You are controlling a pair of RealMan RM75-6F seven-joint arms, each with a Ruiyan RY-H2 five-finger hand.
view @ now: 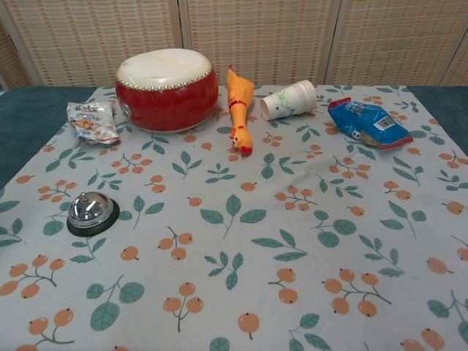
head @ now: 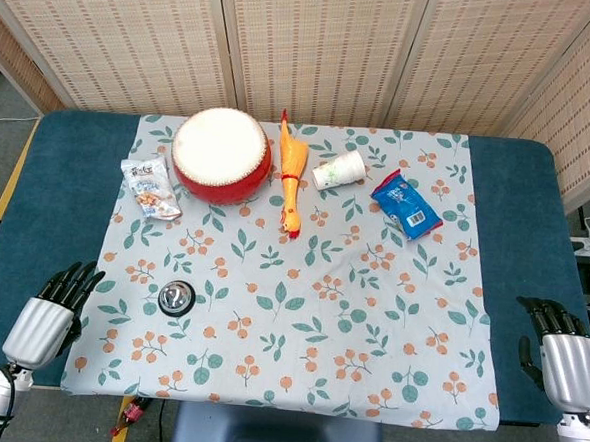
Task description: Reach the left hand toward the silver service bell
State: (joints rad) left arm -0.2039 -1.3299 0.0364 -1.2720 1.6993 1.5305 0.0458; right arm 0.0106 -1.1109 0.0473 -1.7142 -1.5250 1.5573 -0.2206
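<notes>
The silver service bell [head: 176,297] on its black base sits on the leaf-patterned cloth near the front left; in the chest view the bell [view: 91,212] shows at the left. My left hand [head: 52,311] hovers at the cloth's left edge, left of the bell and apart from it, fingers apart and pointing forward, holding nothing. My right hand [head: 563,355] rests at the front right corner over the blue table, fingers loosely apart and empty. Neither hand shows in the chest view.
At the back stand a red drum [head: 221,153], a rubber chicken [head: 292,175], a tipped paper cup [head: 338,170], a blue snack packet [head: 406,204] and a snack bag [head: 150,187]. The blue table [head: 63,167] extends beyond the cloth on both sides.
</notes>
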